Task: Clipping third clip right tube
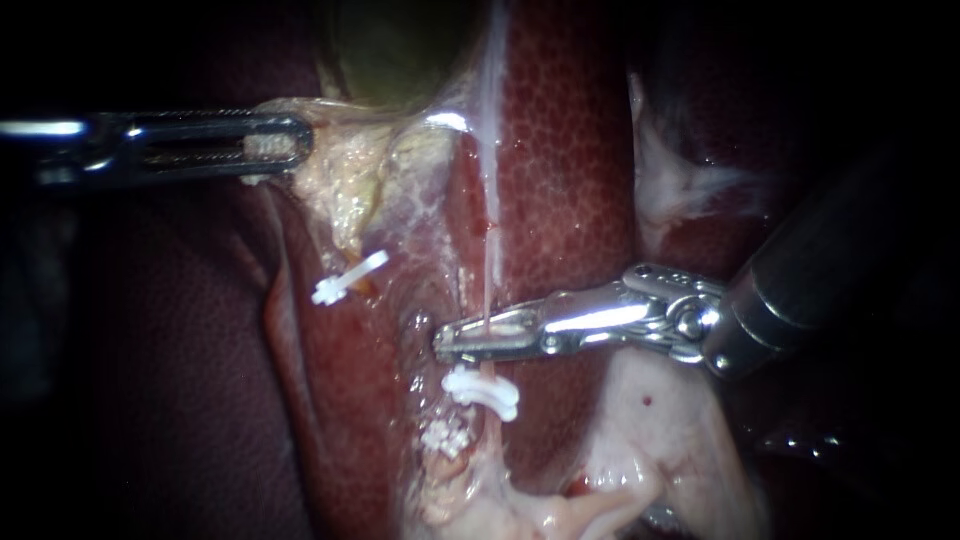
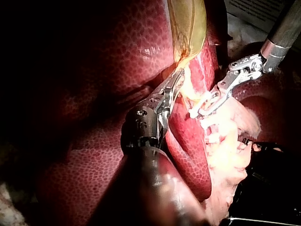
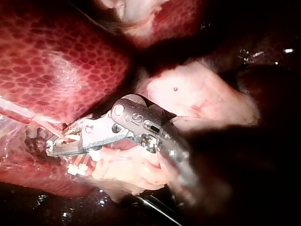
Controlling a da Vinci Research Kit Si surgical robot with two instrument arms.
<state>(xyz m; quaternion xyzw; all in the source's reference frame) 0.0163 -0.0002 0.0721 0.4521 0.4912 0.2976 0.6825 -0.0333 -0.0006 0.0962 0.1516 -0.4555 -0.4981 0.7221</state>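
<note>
The liver (image 1: 560, 150) fills our field, dark red and wet. In the endoscope view the greenish gallbladder (image 1: 400, 50) lies above it and pale fat (image 1: 660, 420) lies under our right shaft. Of the room we see mostly darkness, apart from a pale sheet (image 2: 254, 12) beyond the right shaft in the left wrist view.

Our left instrument (image 1: 295, 142) has its jaws pressed together on a flap (image 1: 340, 190) of yellowish tissue just below the gallbladder. Our right instrument (image 1: 445, 342) reaches across the right tube (image 1: 490, 260), a thin pale strand running down the liver. Its jaws lie nearly together and pinch the tube from both sides. Just below them an upper clip (image 1: 482, 390) sits on that tube, with a lower clip (image 1: 447, 437) close beneath. A lone clip (image 1: 350, 278) lies well apart, nearer the left instrument.

The right wrist view shows something white between the right jaws; we cannot tell what it is. The endoscope and the left wrist view both show the two tips near each other yet apart.
</note>
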